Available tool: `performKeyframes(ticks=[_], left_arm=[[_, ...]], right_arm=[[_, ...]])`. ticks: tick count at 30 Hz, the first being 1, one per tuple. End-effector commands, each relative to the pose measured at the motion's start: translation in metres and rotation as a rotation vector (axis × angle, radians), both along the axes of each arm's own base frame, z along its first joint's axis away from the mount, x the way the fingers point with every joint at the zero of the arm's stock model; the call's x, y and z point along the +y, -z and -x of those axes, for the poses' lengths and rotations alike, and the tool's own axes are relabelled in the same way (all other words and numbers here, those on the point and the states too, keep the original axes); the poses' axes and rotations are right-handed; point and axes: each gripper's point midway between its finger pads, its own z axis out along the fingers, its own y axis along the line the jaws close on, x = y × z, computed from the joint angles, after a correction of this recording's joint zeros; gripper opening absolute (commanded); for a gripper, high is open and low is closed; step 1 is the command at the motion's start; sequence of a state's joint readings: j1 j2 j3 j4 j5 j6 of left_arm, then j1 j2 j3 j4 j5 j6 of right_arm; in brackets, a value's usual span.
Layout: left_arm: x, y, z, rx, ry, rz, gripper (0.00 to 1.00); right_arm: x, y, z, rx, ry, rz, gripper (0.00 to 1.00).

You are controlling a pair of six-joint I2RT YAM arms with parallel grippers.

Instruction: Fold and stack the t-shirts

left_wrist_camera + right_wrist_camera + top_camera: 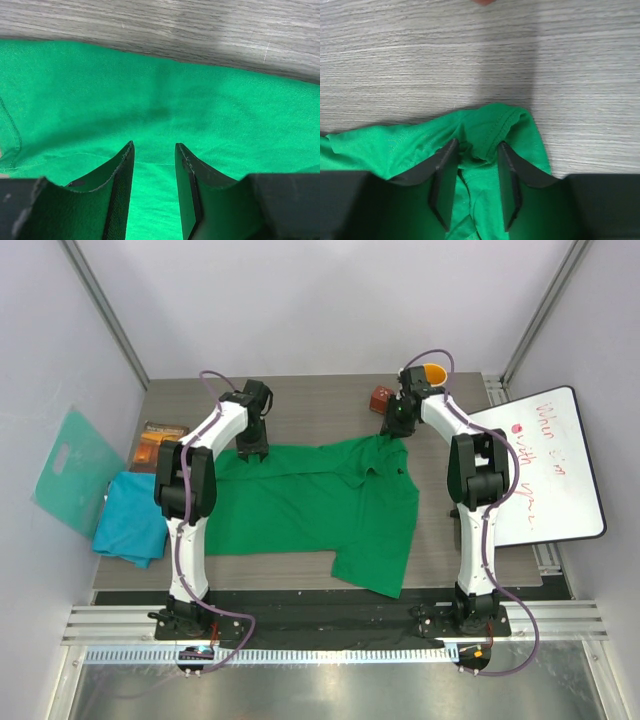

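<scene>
Beyond right claw (475,187): brown block (381,398), yellow mug (432,373) | claw closing on green t-shirt (310,502) | left claw (154,192) parted over green cloth | further left: teal-blue t-shirt (130,518), teal board (72,470)

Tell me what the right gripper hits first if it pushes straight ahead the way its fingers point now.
The right gripper would meet the bunched edge of the green shirt between its fingers, then probably the bare table beyond it; depth is hard to judge.

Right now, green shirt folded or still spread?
Mostly spread. The green shirt lies mostly flat across the table, one sleeve out toward the near edge, its far side folded over in a long strip.
</scene>
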State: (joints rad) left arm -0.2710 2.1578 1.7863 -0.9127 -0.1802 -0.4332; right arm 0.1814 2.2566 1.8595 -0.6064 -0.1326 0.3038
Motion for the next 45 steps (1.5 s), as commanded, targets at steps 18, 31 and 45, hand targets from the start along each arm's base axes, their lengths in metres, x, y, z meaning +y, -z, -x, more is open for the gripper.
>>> performKeyframes(ticks=[18, 31, 45], left_arm=[[-0.010, 0.023, 0.011, 0.067, 0.052, -0.019, 0.09], [-0.001, 0.048, 0.022, 0.103, 0.041, -0.059, 0.00], [0.007, 0.060, 0.034, 0.143, 0.042, -0.095, 0.00]], right_arm=[[-0.010, -0.051, -0.009, -0.057, -0.011, 0.042, 0.12], [-0.031, -0.056, -0.004, -0.010, 0.016, 0.094, 0.12], [-0.063, -0.051, 0.004, 0.045, 0.073, 0.154, 0.24]])
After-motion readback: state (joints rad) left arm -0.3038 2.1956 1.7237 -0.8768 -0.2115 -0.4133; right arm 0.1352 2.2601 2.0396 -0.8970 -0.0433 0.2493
